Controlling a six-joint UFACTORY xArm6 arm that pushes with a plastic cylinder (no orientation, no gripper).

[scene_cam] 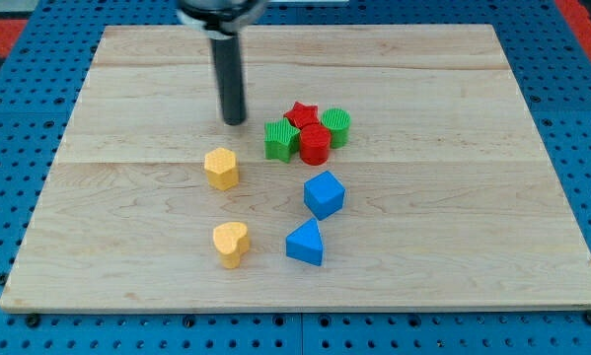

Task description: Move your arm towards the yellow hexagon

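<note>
The yellow hexagon (pixel 221 168) lies on the wooden board (pixel 453 256), left of centre. My tip (pixel 235 121) rests on the board just above the hexagon and slightly to its right, a short gap away and not touching it. The dark rod rises from the tip to the view's top edge.
A yellow heart (pixel 230 244) lies below the hexagon. A blue cube (pixel 324 193) and a blue triangle (pixel 306 243) lie to the right. A cluster of a green star (pixel 280 139), red star (pixel 301 113), red cylinder (pixel 315 144) and green cylinder (pixel 336 127) sits right of my tip.
</note>
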